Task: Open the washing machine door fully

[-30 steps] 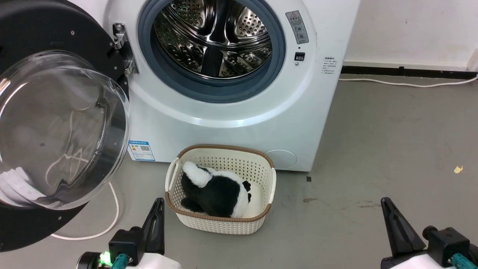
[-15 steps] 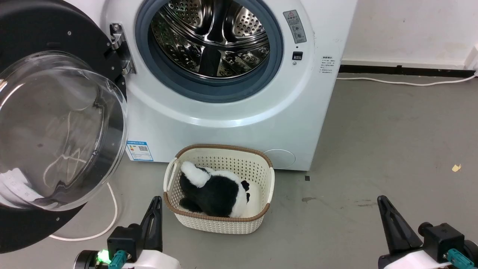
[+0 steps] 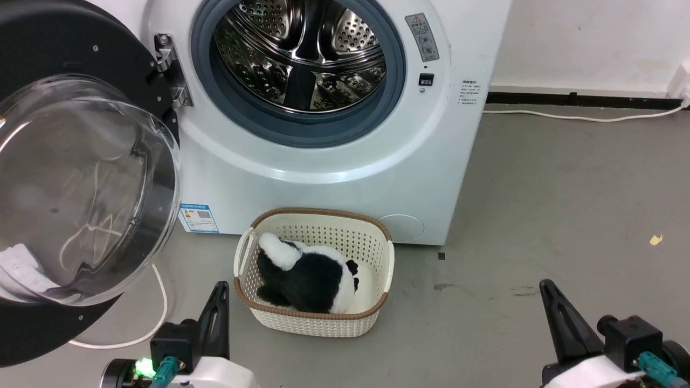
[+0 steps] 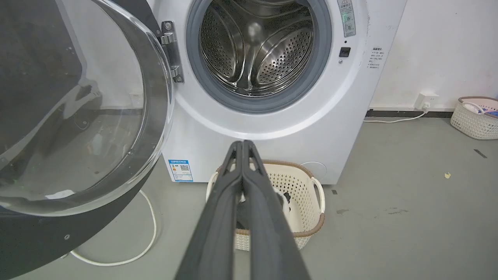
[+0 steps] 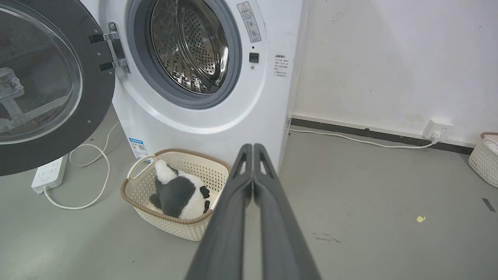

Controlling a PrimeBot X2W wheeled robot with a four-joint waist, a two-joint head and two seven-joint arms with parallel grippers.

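Grey concrete floor (image 3: 566,188) ran to a pale wall (image 3: 582,37). Left of the white front-loading washer (image 3: 334,178), the large round glossy black washing machine door (image 3: 75,183) with its bulging glass window (image 3: 97,151) stood swung wide off the perforated steel drum (image 3: 302,54), probably near its stop, though the hinge's (image 3: 171,70) limit was hard to judge. Over the last second only the head camera drifted. The door kept its angle, so opening looked done. Low, well apart from it, the dark left gripper (image 3: 219,293) and right gripper (image 3: 549,293) hung, fingers together, empty.
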